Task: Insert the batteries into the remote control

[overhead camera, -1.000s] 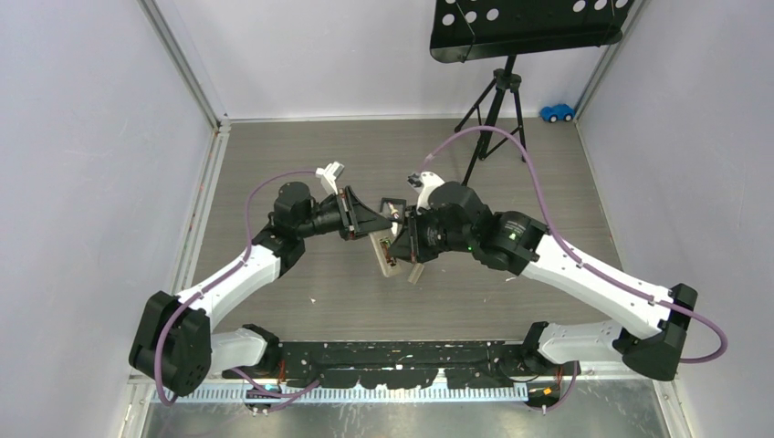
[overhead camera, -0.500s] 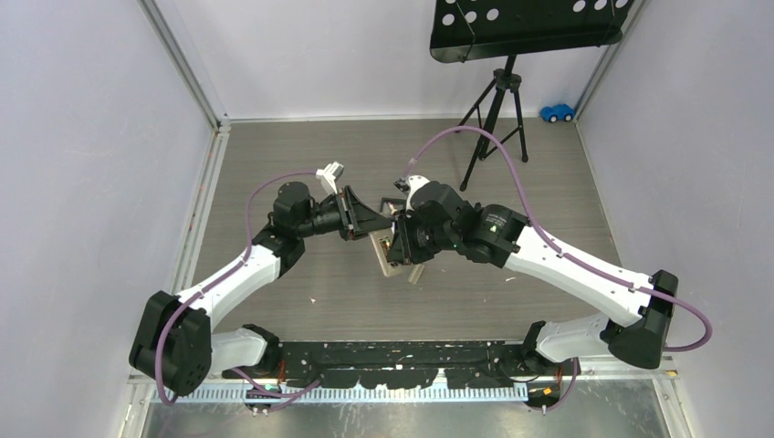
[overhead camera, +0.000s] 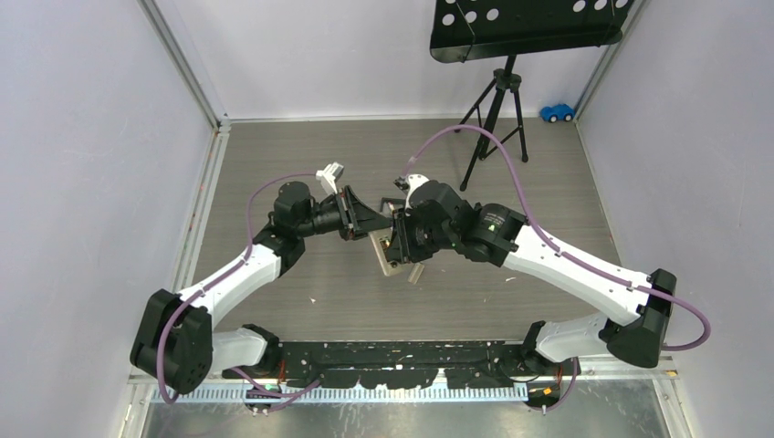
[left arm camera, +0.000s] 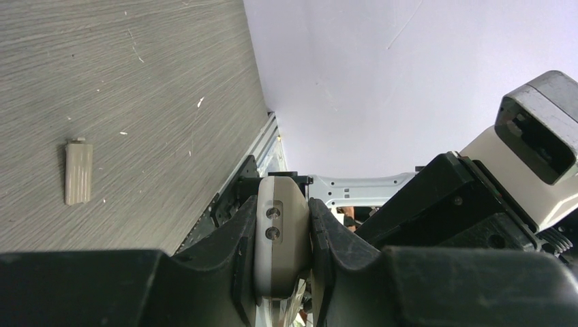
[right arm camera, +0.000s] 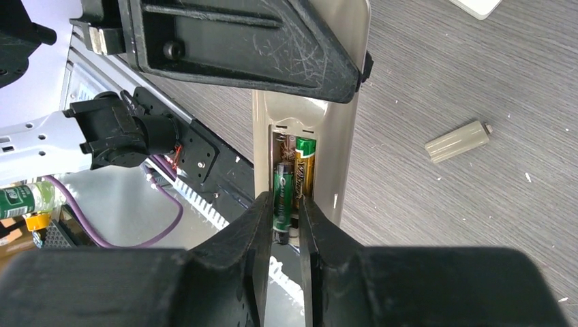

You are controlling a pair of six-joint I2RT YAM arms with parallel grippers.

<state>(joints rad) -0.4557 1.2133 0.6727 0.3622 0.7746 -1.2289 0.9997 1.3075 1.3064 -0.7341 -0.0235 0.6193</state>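
Over the grey table point(overhead camera: 301, 164), the left gripper point(left arm camera: 281, 221) clamps one end of the remote point(right arm camera: 341, 150), dull beige back up and cover off. A gold battery point(right arm camera: 305, 167) sits in its bay point(right arm camera: 290, 136), and beside it the right gripper point(right arm camera: 283, 211) opens narrowly around a green-and-black battery point(right arm camera: 283, 187), apparently not fully seated. Step judged: seating the second cell; next, it needs pressing flat against its contact.

Grey wood-grain table point(overhead camera: 274, 155) bears a ribbed beige cover point(right arm camera: 457, 141) and a tripod point(overhead camera: 501, 88)
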